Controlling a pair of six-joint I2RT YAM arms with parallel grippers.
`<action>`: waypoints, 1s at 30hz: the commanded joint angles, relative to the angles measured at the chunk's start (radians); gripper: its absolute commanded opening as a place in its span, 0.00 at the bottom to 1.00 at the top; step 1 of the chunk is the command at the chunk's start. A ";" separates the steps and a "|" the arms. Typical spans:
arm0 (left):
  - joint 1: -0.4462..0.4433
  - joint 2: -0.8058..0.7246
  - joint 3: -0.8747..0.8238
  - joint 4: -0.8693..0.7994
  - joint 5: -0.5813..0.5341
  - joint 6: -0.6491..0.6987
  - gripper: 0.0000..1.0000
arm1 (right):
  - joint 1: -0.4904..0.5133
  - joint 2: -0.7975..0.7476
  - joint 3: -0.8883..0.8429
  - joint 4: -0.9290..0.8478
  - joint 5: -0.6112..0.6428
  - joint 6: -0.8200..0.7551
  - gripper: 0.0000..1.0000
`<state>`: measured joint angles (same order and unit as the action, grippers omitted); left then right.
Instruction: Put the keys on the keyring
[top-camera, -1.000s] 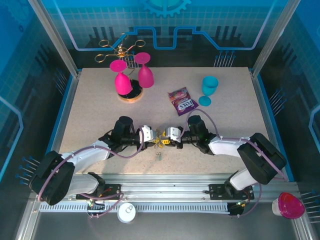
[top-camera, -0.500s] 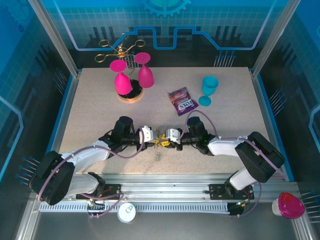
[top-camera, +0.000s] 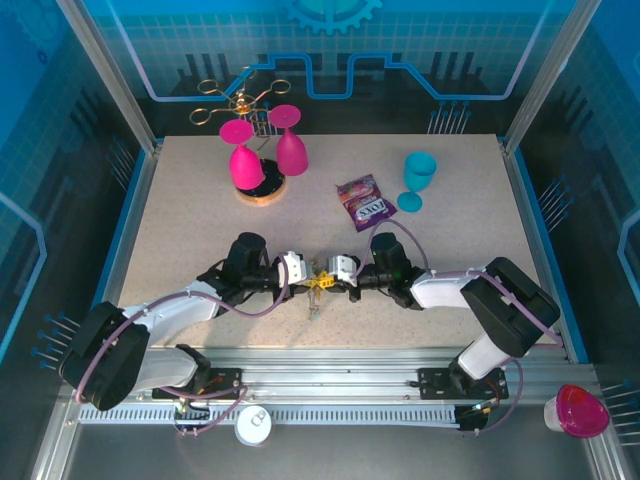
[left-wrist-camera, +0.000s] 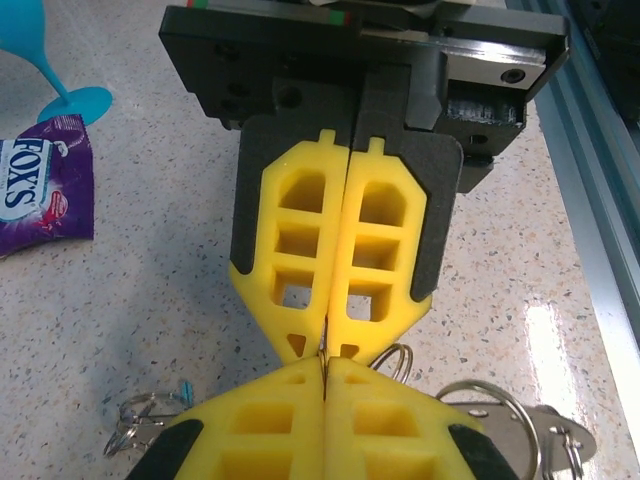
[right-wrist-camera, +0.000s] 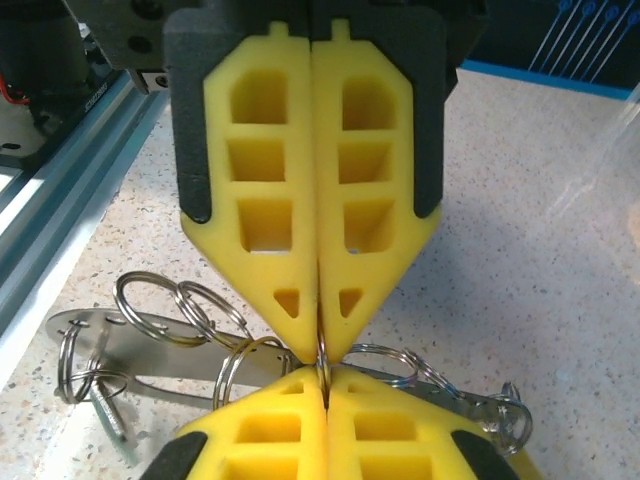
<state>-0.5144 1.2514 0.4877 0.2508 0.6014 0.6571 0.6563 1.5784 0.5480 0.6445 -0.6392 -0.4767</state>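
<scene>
A robotics lab cell — a speckled table (top-camera: 200, 220) walled by blue printed panels (top-camera: 400, 40), aluminium posts (top-camera: 105, 70) at its far corners, a slotted rail (top-camera: 330, 365) along its near edge.

A speckled beige tabletop (top-camera: 180, 230) is sitting inside blue translucent walls (top-camera: 450, 40) while aluminium posts (top-camera: 105, 70) are framing its corners.

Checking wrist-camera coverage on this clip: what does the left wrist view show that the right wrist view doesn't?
Left wrist's own: the purple candy packet and the teal goblet's foot. Right wrist's own: a blue border strip at the far edge. Shared: the left gripper and right gripper shut, tip to tip, metal rings lying around the tips, and the aluminium rail.
</scene>
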 joint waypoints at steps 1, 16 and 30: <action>-0.005 -0.026 0.016 0.006 -0.008 0.002 0.06 | 0.009 -0.017 0.043 -0.029 -0.007 -0.010 0.00; -0.007 -0.029 0.165 -0.355 -0.108 0.148 0.17 | 0.078 -0.101 0.241 -0.548 0.129 -0.192 0.00; -0.002 -0.091 0.066 -0.143 -0.048 0.087 0.00 | -0.014 -0.107 0.012 0.050 -0.013 0.147 0.28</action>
<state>-0.5228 1.1957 0.5949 0.0006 0.5056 0.7799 0.6769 1.4513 0.6136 0.4328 -0.5655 -0.4656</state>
